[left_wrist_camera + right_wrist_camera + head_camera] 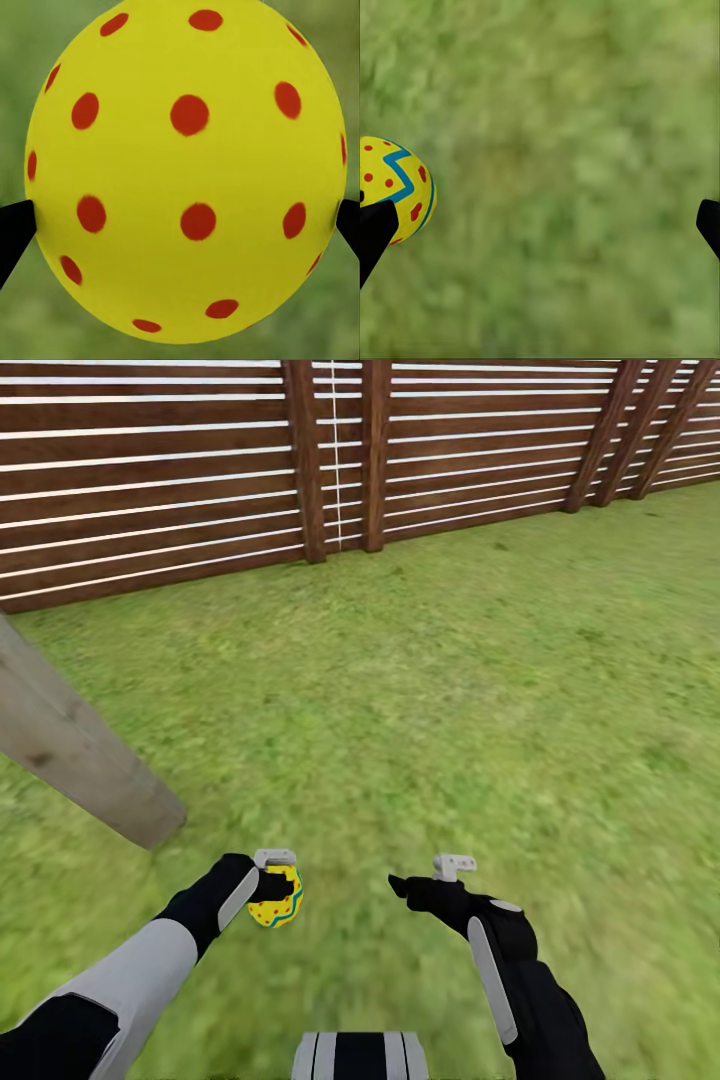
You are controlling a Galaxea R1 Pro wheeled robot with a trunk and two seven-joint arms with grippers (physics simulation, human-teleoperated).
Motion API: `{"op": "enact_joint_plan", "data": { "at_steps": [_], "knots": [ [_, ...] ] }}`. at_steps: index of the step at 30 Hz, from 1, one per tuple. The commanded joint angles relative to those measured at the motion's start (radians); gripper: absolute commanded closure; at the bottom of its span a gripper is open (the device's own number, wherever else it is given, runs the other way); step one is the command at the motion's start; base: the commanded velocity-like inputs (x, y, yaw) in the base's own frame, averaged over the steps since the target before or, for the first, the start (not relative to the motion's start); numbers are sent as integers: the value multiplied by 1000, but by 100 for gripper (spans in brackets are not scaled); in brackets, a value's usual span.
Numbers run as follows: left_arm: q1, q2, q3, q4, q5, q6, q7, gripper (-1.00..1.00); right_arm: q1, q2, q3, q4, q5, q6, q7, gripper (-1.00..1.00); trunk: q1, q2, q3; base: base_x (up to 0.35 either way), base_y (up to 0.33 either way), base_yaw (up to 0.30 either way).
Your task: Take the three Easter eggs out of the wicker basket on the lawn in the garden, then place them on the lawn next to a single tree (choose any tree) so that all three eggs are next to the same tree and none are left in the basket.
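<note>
The lawn (450,690) spreads wide and mottled green up to the brown slatted fence (150,470) that closes the garden; a thick pale grey-brown trunk, the tree (80,750), slants in on the robot's left and meets the grass just ahead of the left arm; the wicker basket is not to be seen from here.

The left end effector (275,885) is closed on an Easter egg (277,900), its black fingertips (13,229) pressing opposite sides at the widest girth; the left wrist view shows that egg (187,169) yellow with red dots, the right wrist view (394,187) adds a blue zigzag band on it. The right end effector (425,880) holds nothing, its fingers (375,229) standing wide apart over bare grass.

The egg looks small, light, rigid and glossy, so probably slippery and prone to squirt from a pinch; a grip across the middle seems safest, and a low release beside the trunk should stop it rolling.
</note>
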Motion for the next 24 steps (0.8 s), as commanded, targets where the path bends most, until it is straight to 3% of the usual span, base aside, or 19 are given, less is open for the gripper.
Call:
{"op": "enact_joint_plan", "data": {
  "at_steps": [1, 24],
  "knots": [
    [0, 1, -8, -2, 10, 3, 8, 100, 0, 0, -1, -1, -9, 5, -3, -100, 0, -1, -5, 0, 0, 0],
    [0, 1, -8, -3, 10, 3, 8, 100, 0, 0, -1, -1, -9, 5, -3, -100, 11, -6, -94, 0, 0, 0]
  ]
}}
